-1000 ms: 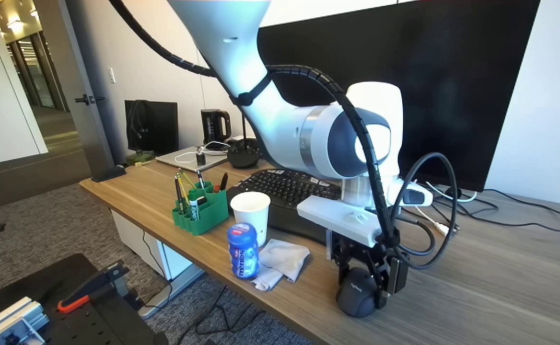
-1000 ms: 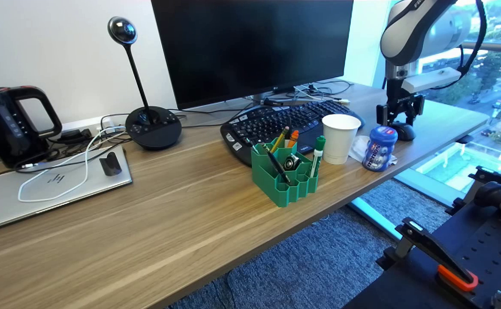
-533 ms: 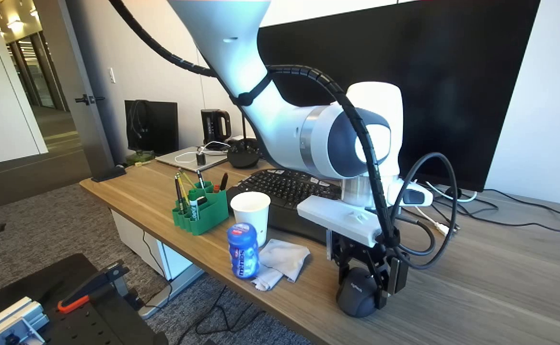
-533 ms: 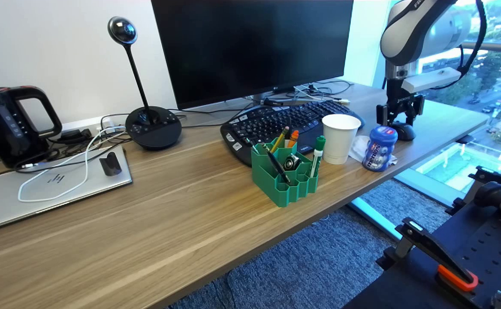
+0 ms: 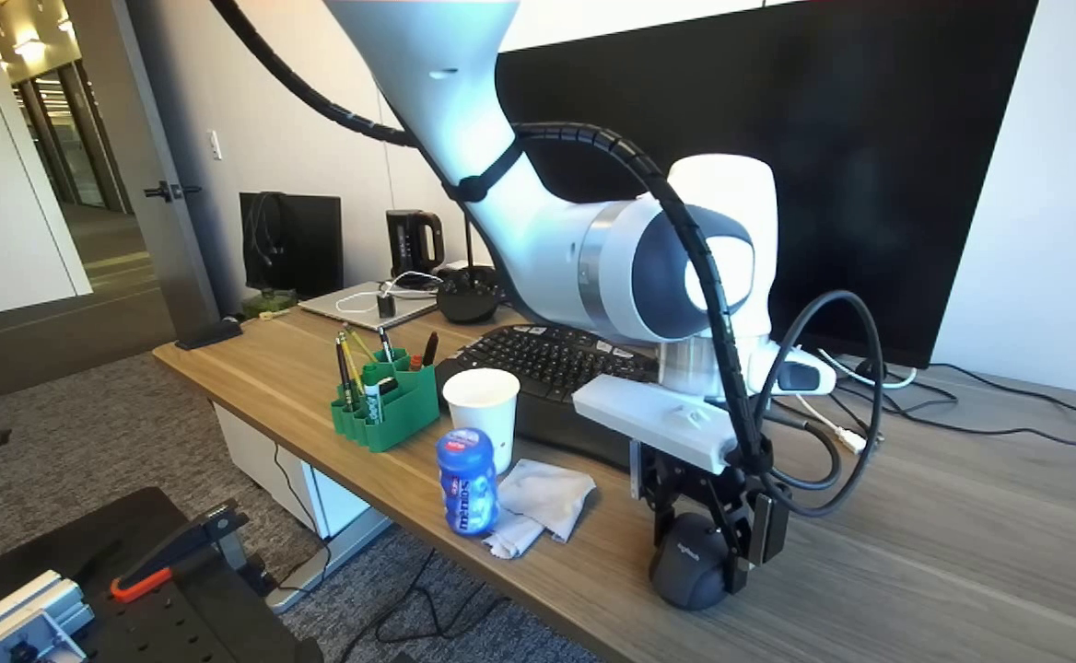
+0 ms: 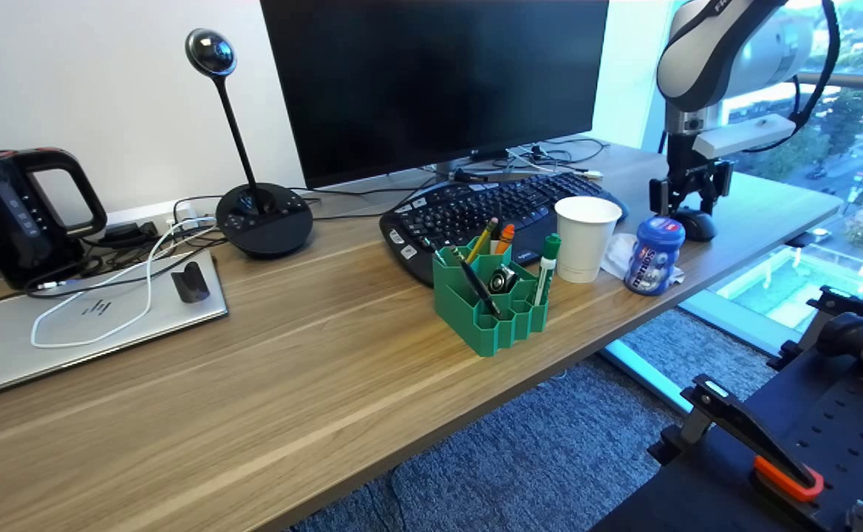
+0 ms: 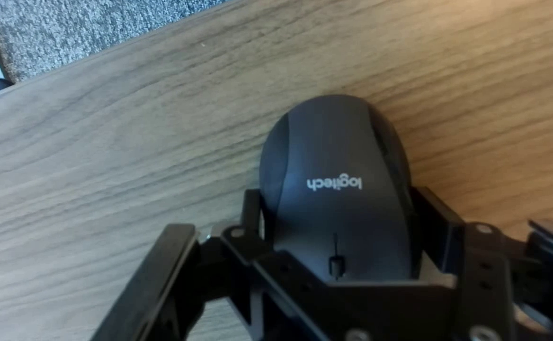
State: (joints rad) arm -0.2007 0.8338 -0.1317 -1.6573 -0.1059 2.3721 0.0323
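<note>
In the wrist view a dark grey Logitech mouse (image 7: 328, 147) sits between the two fingers of my gripper (image 7: 337, 208), one pad against each side. I am shut on it, around its button end; the base of the gripper covers the front tip. The mouse (image 5: 685, 571) is at or just above the desk surface in an exterior view, and I cannot tell whether its underside touches the wood. From the far side, the gripper (image 6: 688, 198) stands over the mouse (image 6: 698, 226), pointing down.
Close by are a grey cloth (image 5: 547, 493), a blue Mentos bottle (image 5: 467, 483) and a white paper cup (image 5: 483, 405). Behind lie a black keyboard (image 6: 490, 210) and a large monitor (image 6: 446, 81). A green pen holder (image 6: 468, 310) stands further along the desk edge.
Over the last half second the gripper and the mouse have shifted together very slightly to the right in both exterior views. The jaws look the same.
</note>
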